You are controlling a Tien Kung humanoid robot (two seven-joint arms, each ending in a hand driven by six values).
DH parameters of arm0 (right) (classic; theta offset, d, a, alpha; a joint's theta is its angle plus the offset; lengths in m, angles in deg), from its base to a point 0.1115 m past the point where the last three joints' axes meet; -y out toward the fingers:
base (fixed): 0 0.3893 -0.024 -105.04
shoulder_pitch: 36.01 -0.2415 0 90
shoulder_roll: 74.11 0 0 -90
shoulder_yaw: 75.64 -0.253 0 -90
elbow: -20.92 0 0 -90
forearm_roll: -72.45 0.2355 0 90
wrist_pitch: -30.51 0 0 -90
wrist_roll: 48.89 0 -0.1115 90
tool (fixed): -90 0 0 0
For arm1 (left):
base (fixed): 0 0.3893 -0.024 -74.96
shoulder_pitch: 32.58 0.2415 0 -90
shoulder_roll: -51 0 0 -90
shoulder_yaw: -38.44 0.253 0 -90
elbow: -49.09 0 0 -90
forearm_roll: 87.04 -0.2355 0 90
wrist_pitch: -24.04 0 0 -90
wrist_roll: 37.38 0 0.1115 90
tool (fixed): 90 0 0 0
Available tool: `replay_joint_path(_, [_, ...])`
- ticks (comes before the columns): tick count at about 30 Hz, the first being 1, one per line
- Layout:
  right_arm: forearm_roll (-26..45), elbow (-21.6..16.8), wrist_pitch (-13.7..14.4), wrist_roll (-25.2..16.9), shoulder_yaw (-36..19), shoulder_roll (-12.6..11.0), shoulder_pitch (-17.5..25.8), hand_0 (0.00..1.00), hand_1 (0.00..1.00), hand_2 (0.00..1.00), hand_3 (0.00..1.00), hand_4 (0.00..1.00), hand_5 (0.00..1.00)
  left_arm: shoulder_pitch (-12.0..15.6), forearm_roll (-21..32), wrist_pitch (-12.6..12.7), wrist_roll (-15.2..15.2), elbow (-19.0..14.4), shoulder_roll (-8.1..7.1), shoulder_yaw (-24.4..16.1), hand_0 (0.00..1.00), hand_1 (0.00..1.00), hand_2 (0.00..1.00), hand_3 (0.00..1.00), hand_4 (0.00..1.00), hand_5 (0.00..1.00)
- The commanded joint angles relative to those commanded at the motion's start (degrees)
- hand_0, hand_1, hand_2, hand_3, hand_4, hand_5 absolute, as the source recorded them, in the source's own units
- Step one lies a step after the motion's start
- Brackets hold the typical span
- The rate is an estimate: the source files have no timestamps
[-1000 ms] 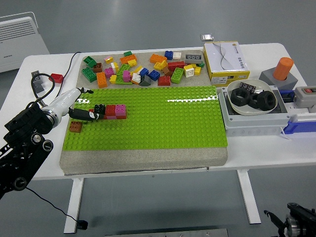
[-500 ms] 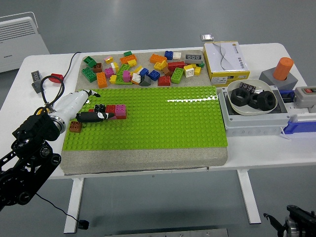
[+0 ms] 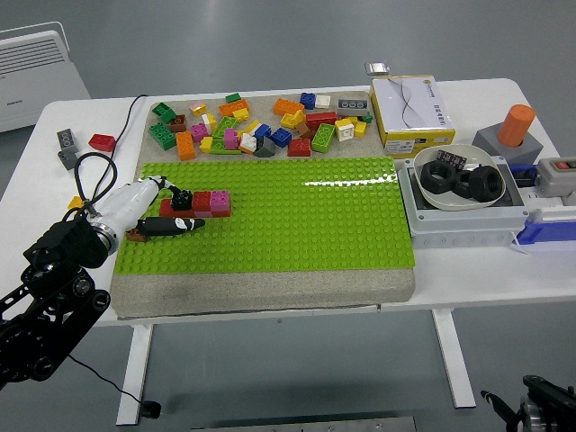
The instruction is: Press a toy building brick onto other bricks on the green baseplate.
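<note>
the left hand (image 3: 160,212) reaches in over the left end of the green baseplate (image 3: 297,216), white palm up-left, dark fingers (image 3: 171,226) stretched along the plate. they lie just beside a short row of bricks (image 3: 200,202): black, red, pink. a brown brick seems tucked under the fingers, too hidden to be sure, so i cannot tell whether the hand grips anything. loose bricks (image 3: 261,126) are scattered behind the plate.

The yellow box (image 3: 412,110) bears print too small to read.
</note>
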Motion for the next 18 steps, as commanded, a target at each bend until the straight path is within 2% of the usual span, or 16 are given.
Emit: replay_joint_path(18, [-0.3, 0.0, 0.0, 0.0, -0.1, 0.1, -0.5, 0.578, 0.595, 0.672, 0.832, 0.996, 0.998, -1.2, 1.2, 0.1, -0.2, 3.2, 0.90, 1.8, 0.995, 0.985, 0.998, 0.775, 0.998, 0.731])
